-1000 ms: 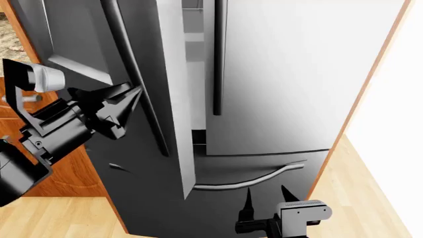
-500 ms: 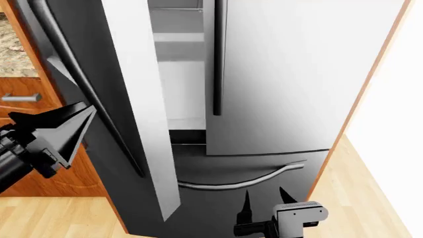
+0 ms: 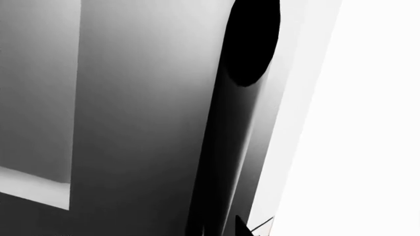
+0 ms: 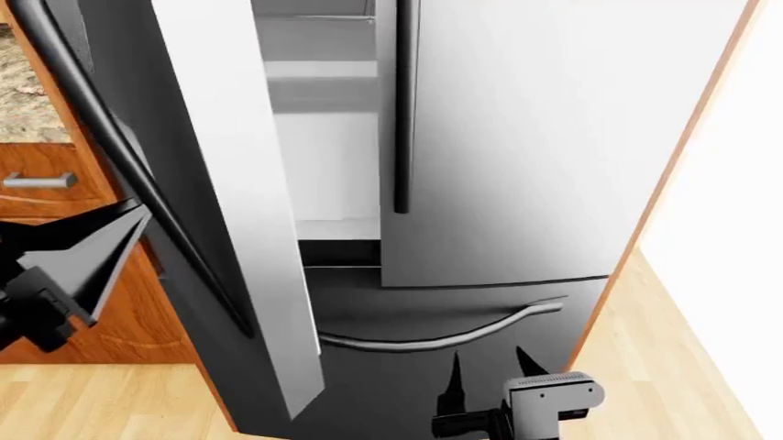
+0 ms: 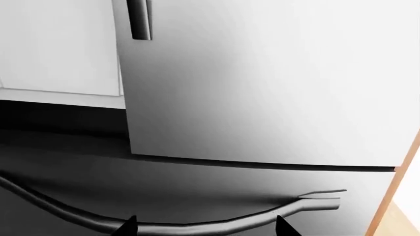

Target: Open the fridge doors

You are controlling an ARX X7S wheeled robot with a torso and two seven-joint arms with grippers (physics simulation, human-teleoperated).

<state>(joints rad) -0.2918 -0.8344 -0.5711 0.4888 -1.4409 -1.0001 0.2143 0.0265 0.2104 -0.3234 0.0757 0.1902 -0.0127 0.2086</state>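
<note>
Fridge doors: the left door [image 4: 233, 202] stands partly swung out, its white edge facing the camera and white shelves showing in the gap behind it; the right door [image 4: 551, 137] is flat shut against the cabinet.
Left door handle [image 4: 135, 174]: a slim black bar running down the outer face, just beside the left claw.
Right door handle [image 4: 402, 110]: a black bar at the inner edge of the shut door, untouched, well above the right claw.
Drawer [image 4: 490, 302]: a wide front with a curved handle below the doors; not part of the job.
Step in hand: I judge it to be swinging the left door wider.
Doing it well: push along the door's arc about its hinge rather than straight ahead, keep the fingers behind the bar so they do not slip off, and move slowly so the door does not bounce.
Left claw [image 4: 80, 261]: low at the head view's left edge, fingers nearly closed together on the bar, pointing up.
Right claw [image 4: 490, 371]: low before the drawer, fingers parted and empty, tips pointing up.
Left wrist view: very close to the door, little else readable.
</note>
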